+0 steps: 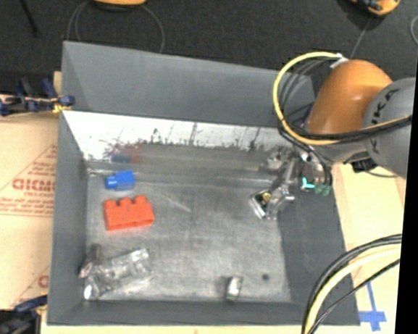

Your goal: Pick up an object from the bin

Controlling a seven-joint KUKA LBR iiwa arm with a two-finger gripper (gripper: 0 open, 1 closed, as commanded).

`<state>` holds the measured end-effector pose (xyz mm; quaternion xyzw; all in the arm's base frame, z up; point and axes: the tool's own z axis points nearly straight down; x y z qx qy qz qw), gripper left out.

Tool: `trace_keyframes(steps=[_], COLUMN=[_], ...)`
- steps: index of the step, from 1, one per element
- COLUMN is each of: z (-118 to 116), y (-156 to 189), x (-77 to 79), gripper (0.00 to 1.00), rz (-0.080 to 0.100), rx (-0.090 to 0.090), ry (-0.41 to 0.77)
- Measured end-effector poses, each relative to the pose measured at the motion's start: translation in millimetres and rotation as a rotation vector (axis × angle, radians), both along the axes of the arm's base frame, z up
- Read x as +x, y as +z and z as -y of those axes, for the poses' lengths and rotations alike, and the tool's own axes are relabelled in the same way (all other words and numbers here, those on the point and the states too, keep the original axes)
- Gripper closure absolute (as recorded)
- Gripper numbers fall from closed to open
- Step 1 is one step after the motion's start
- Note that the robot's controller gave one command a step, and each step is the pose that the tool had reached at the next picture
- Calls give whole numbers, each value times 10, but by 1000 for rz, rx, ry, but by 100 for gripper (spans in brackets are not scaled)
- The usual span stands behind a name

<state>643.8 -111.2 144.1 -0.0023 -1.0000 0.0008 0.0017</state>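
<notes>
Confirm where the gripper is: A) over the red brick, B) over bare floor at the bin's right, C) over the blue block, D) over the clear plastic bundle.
B: the gripper is over bare floor on the right of the bin, well apart from the red brick, blue block and clear plastic bundle on the left.

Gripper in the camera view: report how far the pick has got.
Done: nothing yet. The red studded toy brick, small blue block, crumpled clear plastic bag and small grey metal piece all lie on the floor of the grey metal bin. In hand: the gripper is inside the bin near its right wall, apart from all four. Left: go to one thing, grasp it, lift it out.
</notes>
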Motion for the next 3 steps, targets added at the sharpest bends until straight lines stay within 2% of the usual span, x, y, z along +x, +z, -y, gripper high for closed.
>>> trace_keyframes(steps=[1,2,3], z=[344,343,245], y=[-718,-683,999], x=[57,78,-13], gripper=[0,100,100], rz=[13,19,15], rx=[-1,-3,-4], ry=[162,163,309])
